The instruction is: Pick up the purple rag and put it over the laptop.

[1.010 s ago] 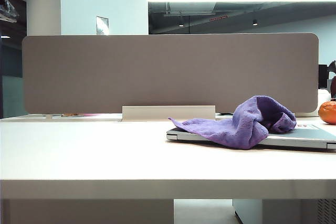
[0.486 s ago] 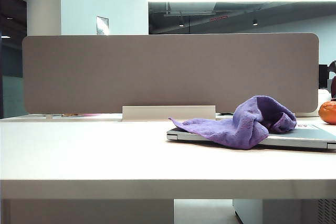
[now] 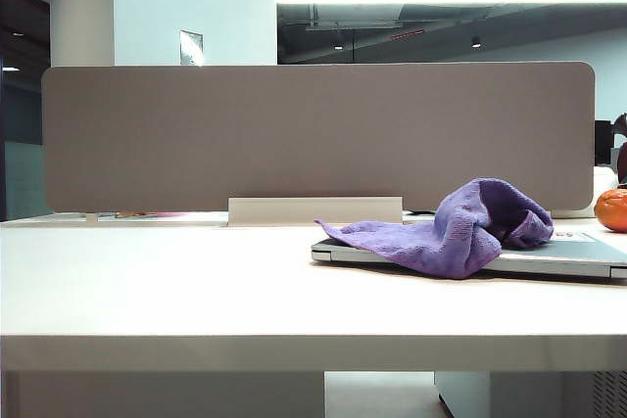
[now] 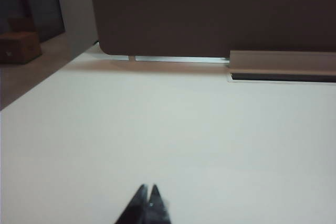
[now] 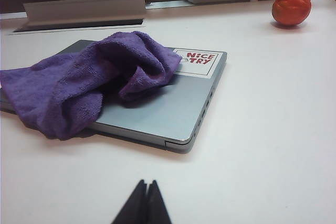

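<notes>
Rag (image 5: 89,82) drapes laptop (image 5: 168,108), beyond closed right pincer (image 5: 146,184).

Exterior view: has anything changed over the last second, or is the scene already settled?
Nothing visibly changed. The purple rag lies bunched over the laptop as before, the orange fruit beside it. Neither tool shows in this view; both wrist views show them shut.

One purple rag (image 5: 89,85) lies on one closed laptop (image 5: 168,111) bearing one white sticker (image 5: 198,59) on one white tabletop (image 3: 157,281), with one orange fruit (image 5: 291,7) and one grey divider panel (image 3: 313,134) behind. Two end effectors appear, the left (image 4: 148,198) and the right (image 5: 146,192), each with fingertips pressed together over the tabletop.
</notes>
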Controlling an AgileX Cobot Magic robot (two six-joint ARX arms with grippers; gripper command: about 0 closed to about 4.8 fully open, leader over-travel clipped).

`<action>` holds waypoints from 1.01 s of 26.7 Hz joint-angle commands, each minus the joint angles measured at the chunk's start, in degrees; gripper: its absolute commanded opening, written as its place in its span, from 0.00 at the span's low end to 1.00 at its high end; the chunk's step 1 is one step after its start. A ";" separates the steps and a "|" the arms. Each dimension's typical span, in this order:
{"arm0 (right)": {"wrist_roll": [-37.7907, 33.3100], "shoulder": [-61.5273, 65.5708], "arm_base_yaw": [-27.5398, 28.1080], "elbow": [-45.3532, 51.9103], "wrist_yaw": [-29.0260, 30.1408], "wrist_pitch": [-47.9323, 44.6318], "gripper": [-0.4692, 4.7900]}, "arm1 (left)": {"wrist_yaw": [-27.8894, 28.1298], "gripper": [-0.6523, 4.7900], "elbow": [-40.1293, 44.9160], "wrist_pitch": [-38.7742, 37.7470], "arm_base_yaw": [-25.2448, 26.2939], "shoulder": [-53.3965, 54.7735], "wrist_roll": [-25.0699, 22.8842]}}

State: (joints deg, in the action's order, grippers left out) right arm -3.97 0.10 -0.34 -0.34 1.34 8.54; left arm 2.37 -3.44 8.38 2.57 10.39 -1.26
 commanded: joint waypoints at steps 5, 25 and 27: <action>0.13 -0.11 0.00 0.31 -0.13 -0.63 0.07 | -2.91 0.11 2.99 -0.28 0.76 -6.29 0.17; 0.13 -0.11 0.02 0.31 -0.13 -0.63 0.07 | -3.93 0.11 2.99 -6.58 -1.77 -10.16 -1.53; 0.13 -0.11 0.02 0.31 -0.15 -0.63 0.07 | -4.00 0.11 2.99 -6.60 -1.79 -10.16 -1.44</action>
State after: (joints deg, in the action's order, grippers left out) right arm -3.97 0.10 -0.34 -0.34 1.34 8.54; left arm -1.50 -0.25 1.26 0.67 0.21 -2.42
